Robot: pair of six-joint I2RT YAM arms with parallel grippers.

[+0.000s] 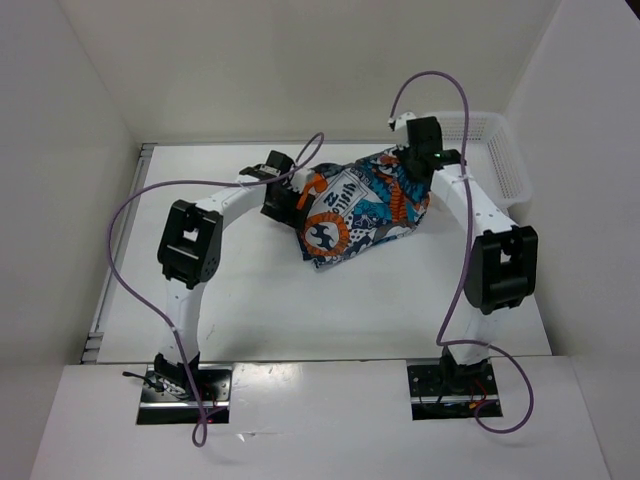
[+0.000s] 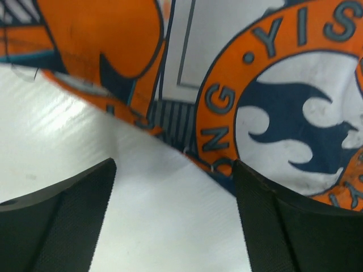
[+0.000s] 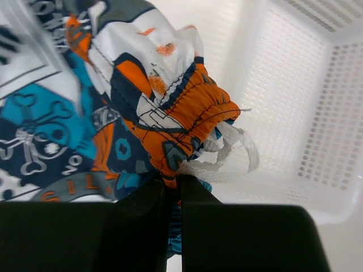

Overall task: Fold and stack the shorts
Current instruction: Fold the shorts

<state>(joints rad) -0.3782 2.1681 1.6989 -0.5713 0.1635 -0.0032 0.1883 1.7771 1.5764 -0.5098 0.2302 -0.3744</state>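
Note:
The shorts (image 1: 355, 210), printed in orange, teal, grey, white and black with a bat-like logo, are stretched out at the back middle of the table, their right end held up off it. My right gripper (image 1: 420, 160) is shut on their orange waistband (image 3: 187, 122), where a white drawstring hangs, at the right end. My left gripper (image 1: 283, 200) is open at the shorts' left edge. In the left wrist view its fingers (image 2: 62, 221) spread over bare table, and the shorts' hem (image 2: 187, 150) lies just ahead of them.
A white plastic mesh basket (image 1: 497, 160) stands at the back right, close behind the right gripper; it also shows in the right wrist view (image 3: 295, 85). Walls close in the table on three sides. Purple cables loop above both arms.

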